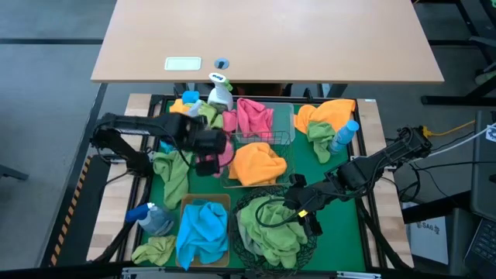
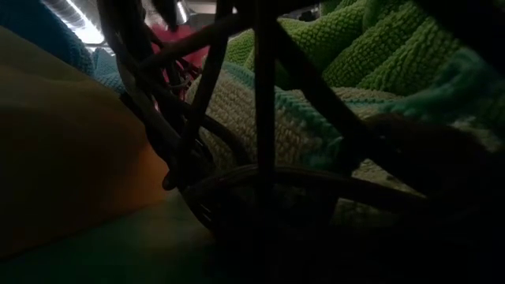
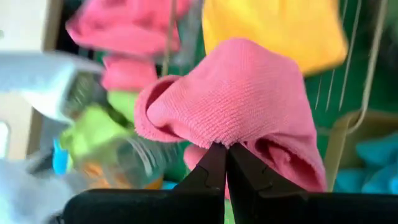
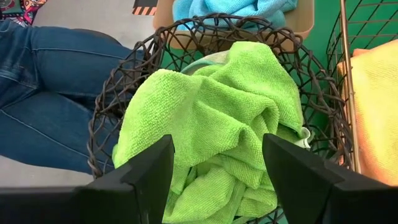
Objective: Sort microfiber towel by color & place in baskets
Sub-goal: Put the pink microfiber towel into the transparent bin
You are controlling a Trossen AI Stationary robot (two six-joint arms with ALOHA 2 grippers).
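- High view: the left gripper (image 1: 211,157) was seen over the middle of the green mat, clamped on a pink towel (image 1: 225,153) just beside the wire basket (image 1: 284,139) that held an orange towel (image 1: 258,164). More pink cloth (image 1: 254,116) lay in the clear basket behind it. The right gripper (image 1: 304,208) was held over the round black basket (image 1: 308,246), spread wide and empty, with green towels (image 1: 273,231) heaped inside. Blue towels (image 1: 203,229) filled the tan bin (image 1: 186,204).
- Low view: dark wire of the round black basket (image 2: 260,158) and green knit cloth (image 2: 371,47) pressed against it could be made out; neither gripper could be told.
- Left wrist view: the fingers (image 3: 211,171) were pinched fully together on a fold of the pink towel (image 3: 242,106), which hung limp in a soft dome. The cloth was judged light, floppy and non-slip; a raised fold or edge was judged the best place to be pinched.
- Right wrist view: the fingers (image 4: 149,165) stood well apart above the green towels (image 4: 211,118), nothing being held. A person's legs in jeans (image 4: 56,93) were visible beyond the table.
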